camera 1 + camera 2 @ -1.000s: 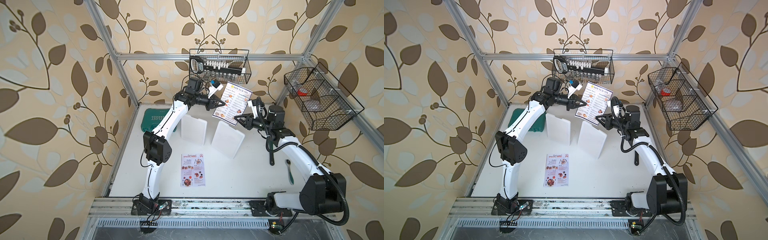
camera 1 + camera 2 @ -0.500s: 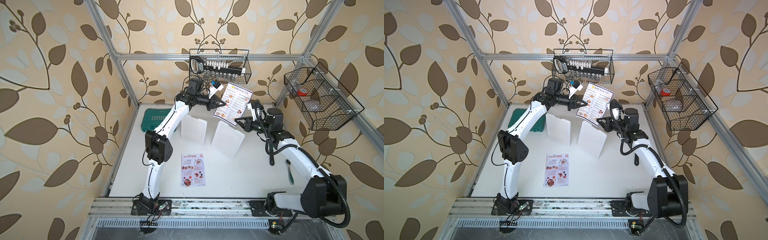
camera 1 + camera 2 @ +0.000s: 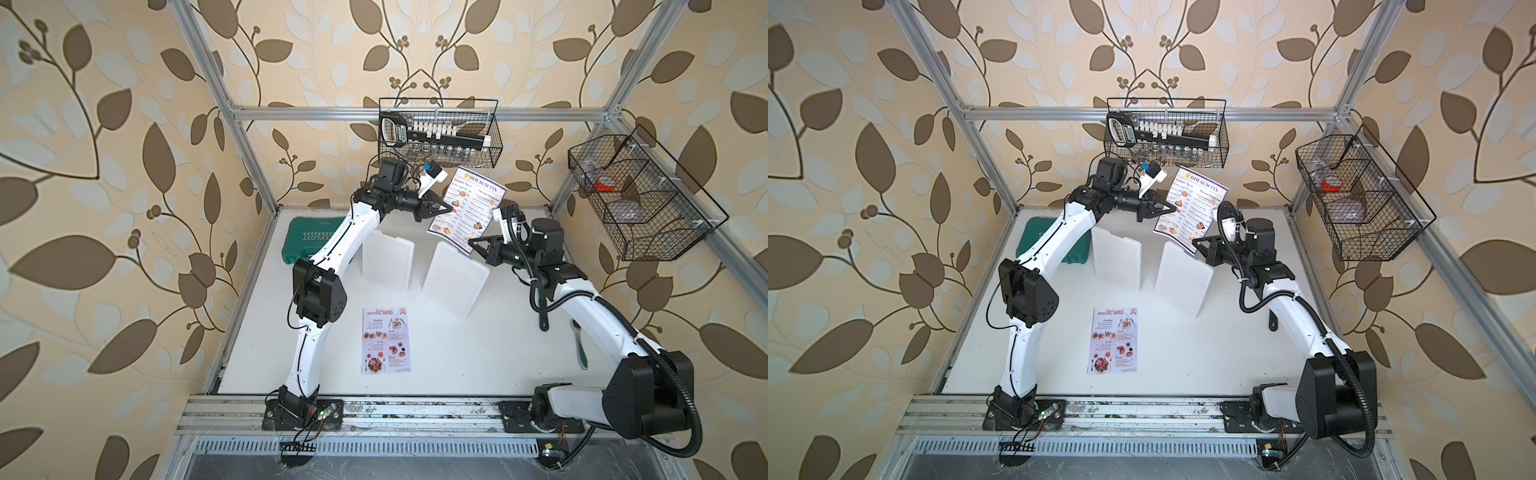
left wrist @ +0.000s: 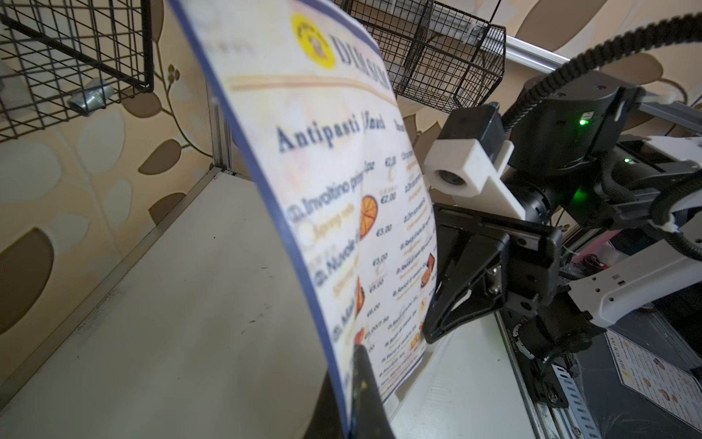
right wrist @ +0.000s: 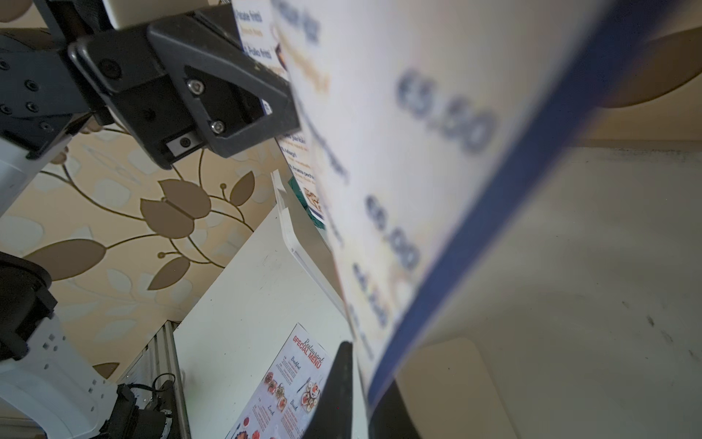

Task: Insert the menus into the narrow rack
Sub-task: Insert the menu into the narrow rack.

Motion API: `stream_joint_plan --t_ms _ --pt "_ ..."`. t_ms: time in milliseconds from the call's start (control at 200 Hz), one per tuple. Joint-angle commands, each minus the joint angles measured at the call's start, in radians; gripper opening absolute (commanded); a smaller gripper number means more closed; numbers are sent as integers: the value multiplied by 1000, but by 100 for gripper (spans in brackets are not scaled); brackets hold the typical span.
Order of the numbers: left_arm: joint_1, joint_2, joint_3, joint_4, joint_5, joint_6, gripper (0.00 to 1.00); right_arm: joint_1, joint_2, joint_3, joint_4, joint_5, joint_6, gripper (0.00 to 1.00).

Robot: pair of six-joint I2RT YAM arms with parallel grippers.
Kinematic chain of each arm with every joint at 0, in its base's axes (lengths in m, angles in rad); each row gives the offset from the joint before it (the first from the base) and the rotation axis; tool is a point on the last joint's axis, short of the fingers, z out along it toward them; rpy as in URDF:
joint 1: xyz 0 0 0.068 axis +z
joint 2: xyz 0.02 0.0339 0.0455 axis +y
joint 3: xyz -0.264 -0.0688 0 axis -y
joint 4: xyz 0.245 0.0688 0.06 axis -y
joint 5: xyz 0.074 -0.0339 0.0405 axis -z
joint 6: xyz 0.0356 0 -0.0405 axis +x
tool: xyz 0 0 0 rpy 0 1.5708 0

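The white tabletop (image 3: 478, 353) carries the Special Menu sheet (image 3: 385, 340) lying flat and face up near its front middle, with the title end away from the front rail. Behind it two white upright holders stand side by side and apart, the left holder (image 3: 387, 259) squarer to the front, the right holder (image 3: 455, 280) turned at an angle. A green tool case (image 3: 311, 239) lies in the far left corner, while a slim black tool (image 3: 1273, 322) and a spoon-like utensil with a greenish handle (image 3: 580, 349) lie near the right edge.
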Motion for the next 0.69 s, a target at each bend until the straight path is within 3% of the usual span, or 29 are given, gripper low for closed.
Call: stream_joint_plan --t_ms 0,610,690 --pt "11 -10 9 32 31 3 0 11 -19 -27 6 15 9 11" --pt "11 -20 -20 11 52 25 0 24 -40 -52 -8 34 4 6" --pt "11 -22 -22 -5 59 41 0 24 -37 -49 -11 50 0 13"
